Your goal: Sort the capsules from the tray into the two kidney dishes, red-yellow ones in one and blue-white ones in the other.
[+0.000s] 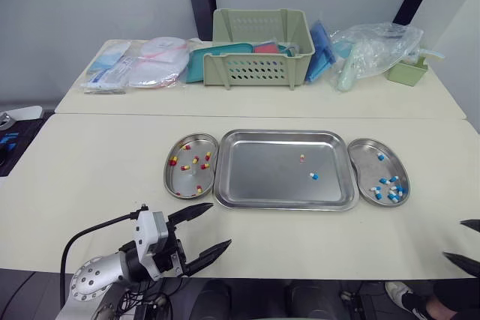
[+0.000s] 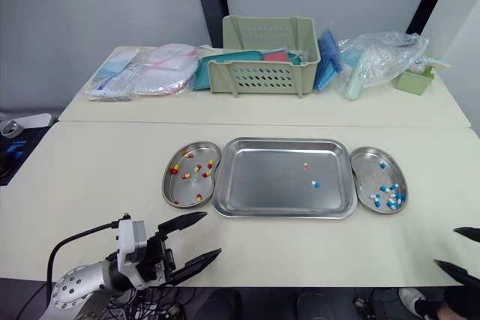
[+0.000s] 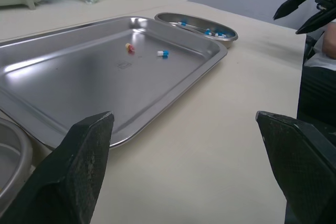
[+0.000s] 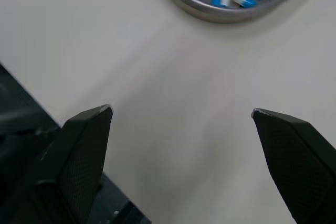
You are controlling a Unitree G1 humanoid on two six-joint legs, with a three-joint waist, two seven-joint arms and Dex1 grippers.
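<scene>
The head views take in the whole table [image 1: 97,162]. The tray [image 1: 262,177] lies mid-table, with the left dish [image 1: 180,181] touching its left side and the right dish [image 1: 364,162] touching its right. Red-yellow capsules [image 1: 196,160] lie scattered in the left dish and blue-white capsules [image 1: 390,189] cluster in the right one. Two remain on the tray, right of its middle: a red-yellow capsule [image 1: 302,158] and, just nearer, a blue-white capsule [image 1: 313,176]. A basket [image 1: 261,49] stands at the far edge.

The left wrist view looks low across the tray's near left corner. It shows both loose capsules lying close together, the right dish beyond them and the right gripper [image 3: 299,17] over the table's near right part. The right wrist view looks down on bare table and the near rim of the right dish.

The left gripper [image 1: 221,224] hovers over the near edge, short of the left dish. Its fingers are spread wide, hold nothing, and point toward the tray. The right gripper sits at the near right corner, also spread and empty.
</scene>
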